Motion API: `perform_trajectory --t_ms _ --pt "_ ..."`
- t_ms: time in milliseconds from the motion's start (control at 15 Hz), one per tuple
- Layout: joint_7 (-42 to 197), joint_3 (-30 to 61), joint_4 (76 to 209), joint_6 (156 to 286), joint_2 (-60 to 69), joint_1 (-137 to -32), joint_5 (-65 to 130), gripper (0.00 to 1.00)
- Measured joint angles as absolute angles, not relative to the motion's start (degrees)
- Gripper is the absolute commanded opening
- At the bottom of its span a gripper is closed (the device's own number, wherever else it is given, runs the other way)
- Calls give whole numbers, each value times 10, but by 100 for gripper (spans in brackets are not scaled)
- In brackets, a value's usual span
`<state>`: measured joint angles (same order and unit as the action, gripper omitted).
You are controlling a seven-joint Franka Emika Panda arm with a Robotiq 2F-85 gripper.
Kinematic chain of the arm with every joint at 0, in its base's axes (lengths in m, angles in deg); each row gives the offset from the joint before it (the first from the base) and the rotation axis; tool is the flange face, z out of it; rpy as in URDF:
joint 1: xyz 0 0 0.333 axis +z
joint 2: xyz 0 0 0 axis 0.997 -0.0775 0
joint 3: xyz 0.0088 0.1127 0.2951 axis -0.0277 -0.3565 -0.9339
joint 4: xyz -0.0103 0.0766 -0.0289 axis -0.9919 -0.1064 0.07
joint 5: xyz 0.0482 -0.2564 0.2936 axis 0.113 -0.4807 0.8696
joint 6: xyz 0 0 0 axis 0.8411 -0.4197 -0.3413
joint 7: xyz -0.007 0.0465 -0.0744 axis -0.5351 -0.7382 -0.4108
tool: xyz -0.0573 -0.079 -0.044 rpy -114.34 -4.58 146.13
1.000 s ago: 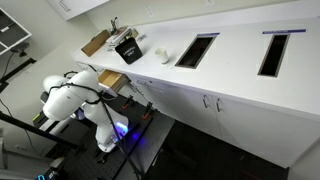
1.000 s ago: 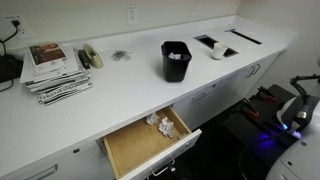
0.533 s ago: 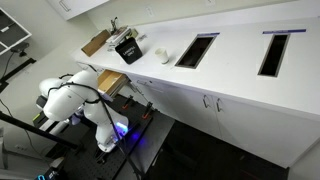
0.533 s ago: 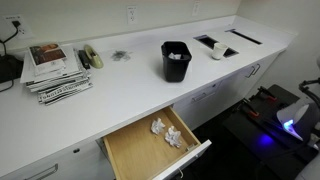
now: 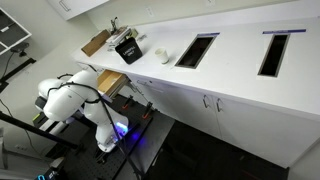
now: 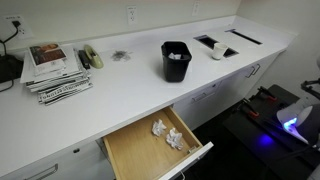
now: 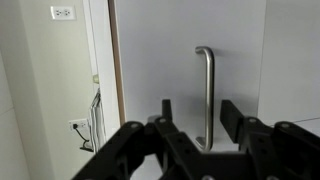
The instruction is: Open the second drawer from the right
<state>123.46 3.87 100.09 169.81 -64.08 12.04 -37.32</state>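
Beneath a long white countertop (image 6: 120, 95), below the black square bin (image 6: 176, 60), the shallow white-fronted drawer (image 6: 150, 150) is hanging open, baring its tan inside. The black gripper (image 7: 197, 110), cropped in the wrist view, is holding its jaws apart, empty.

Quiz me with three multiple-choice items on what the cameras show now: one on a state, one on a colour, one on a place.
1. The second drawer from the right is: A shut; B pulled open; C taken out and lying on the floor.
2. The drawer's inside is: A black; B blue; C tan.
3. The black bin stands: A on the white counter; B in the drawer; C on the floor.

Answers: 1 B, its front juts out past the counter's edge and its inside shows. 2 C, the bottom and walls are wood-coloured. 3 A, it stands upright on the countertop, behind the drawer.
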Motion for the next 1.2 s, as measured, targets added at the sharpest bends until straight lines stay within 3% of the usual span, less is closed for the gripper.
perform_trajectory --t_ms 133,200,467,867,1200 --pt "1203 34 979 1720 -638 117 -361 99" --pt "1191 26 975 1736 -634 112 -361 100" --pt "1159 -8 988 1821 -597 75 -361 100" --pt "1158 -35 1106 1971 -491 -5 -366 100" --pt "1158 -44 1181 2004 -433 -36 -368 100"
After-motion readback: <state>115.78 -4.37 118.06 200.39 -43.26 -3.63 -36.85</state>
